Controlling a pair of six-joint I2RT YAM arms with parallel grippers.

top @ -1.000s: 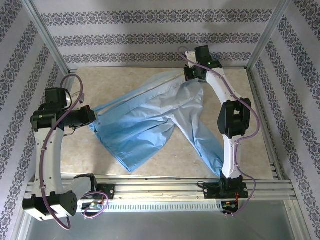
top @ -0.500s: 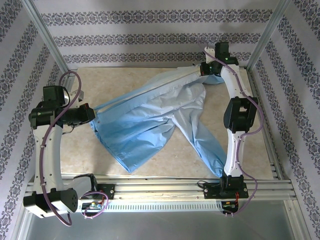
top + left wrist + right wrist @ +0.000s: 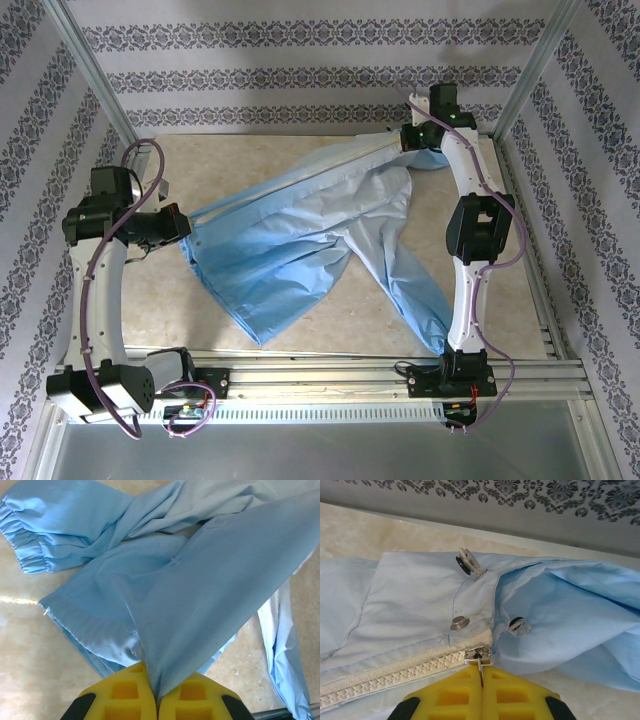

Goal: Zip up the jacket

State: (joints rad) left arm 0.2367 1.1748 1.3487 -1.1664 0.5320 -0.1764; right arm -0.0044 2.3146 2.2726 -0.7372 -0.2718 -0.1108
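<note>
Top external view: at the left, the left end effector (image 3: 183, 228) is clenched on an edge of the thin, light-blue, crinkly hooded jacket (image 3: 290, 240). In the left wrist view, its yellow fingers (image 3: 125, 695) pinch a fold of that fabric, and an elastic cuff (image 3: 20, 540) lies on the beige marbled desk (image 3: 250, 150) to the upper left. The jacket stretches diagonally across the middle of the desk, from the left end effector to the far right corner. One long sleeve (image 3: 415, 290) trails toward the near right. At the far right, the right end effector (image 3: 408, 140) is clenched on the metal zipper slider's (image 3: 479, 655) pull tab. The pale white zipper strip (image 3: 395, 672) runs left from the slider, its teeth meshed, with a silver snap button (image 3: 459, 623) just above it.
</note>
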